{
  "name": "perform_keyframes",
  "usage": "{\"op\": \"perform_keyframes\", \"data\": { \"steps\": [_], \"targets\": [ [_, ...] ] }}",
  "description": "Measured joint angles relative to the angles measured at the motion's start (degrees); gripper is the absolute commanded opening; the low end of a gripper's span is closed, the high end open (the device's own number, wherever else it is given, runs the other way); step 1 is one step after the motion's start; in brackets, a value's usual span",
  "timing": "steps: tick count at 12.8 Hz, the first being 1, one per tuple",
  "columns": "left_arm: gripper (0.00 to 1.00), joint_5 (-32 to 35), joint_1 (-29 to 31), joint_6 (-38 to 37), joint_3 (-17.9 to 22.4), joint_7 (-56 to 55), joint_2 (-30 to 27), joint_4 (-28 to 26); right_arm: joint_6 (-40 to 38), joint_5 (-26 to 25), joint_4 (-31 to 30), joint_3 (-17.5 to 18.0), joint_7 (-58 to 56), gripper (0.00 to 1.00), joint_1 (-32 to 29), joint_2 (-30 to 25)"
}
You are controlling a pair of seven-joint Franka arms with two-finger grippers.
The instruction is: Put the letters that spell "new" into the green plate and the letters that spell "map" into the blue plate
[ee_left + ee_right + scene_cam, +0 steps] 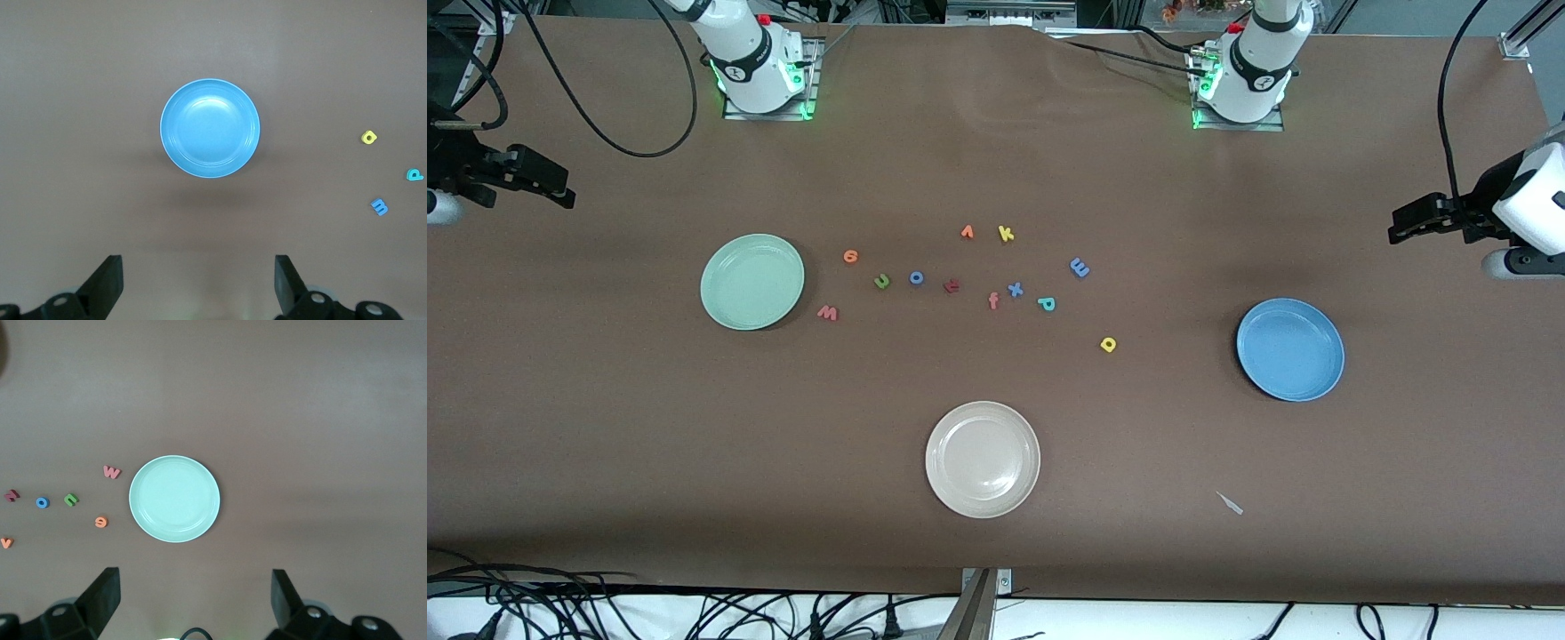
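Observation:
The empty green plate (752,281) (174,498) lies toward the right arm's end. Beside it are the orange "e" (850,257) (101,521), green "n" (882,281) (71,499) and salmon "w" (828,312) (111,472). The blue plate (1289,348) (209,128), also empty, lies toward the left arm's end. The blue "m" (1080,268) (379,207), teal "p" (1047,304) (414,175) and yellow "a" (1108,344) (369,137) lie between the plates. The right gripper (560,191) (195,597) hangs open high near its table end. The left gripper (1398,229) (199,280) does the same at its end, holding nothing.
A cream-white plate (983,459) sits nearest the front camera. Other letters lie mid-table: blue "o" (916,277), dark red zigzag (951,285), salmon "f" (993,301), blue "x" (1015,289), yellow "k" (1006,234), an orange one (967,232). A small pale scrap (1230,503) lies near the front edge.

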Motion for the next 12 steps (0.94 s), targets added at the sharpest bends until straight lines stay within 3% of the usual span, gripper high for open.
{"op": "perform_keyframes", "data": {
  "steps": [12],
  "targets": [
    [1.0, 0.0, 0.0, 0.9, 0.0, 0.0, 0.4, 0.0, 0.0, 0.0, 0.0, 0.0, 0.1, 1.0, 0.0, 0.0]
  ]
}}
